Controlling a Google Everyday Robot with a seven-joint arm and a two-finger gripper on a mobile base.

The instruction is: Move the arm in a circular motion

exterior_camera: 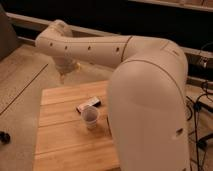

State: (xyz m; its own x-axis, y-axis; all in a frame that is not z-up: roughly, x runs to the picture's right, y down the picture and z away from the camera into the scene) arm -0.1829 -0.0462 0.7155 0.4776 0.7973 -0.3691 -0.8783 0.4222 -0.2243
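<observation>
The arm (145,90) is a very large cream-white tube with rounded joints and small dark screw holes. It fills the right half of the camera view and reaches up and left to its far joint (56,35). The gripper (65,70) hangs below that far end, above the floor just beyond the back left corner of the wooden table (60,140). It holds nothing that I can see.
A clear plastic cup (90,116) stands on the table, with a small dark and white packet (89,104) just behind it. The arm hides the table's right side. Black cables (200,105) lie at the right. A dark wheel (4,136) sits at the left edge.
</observation>
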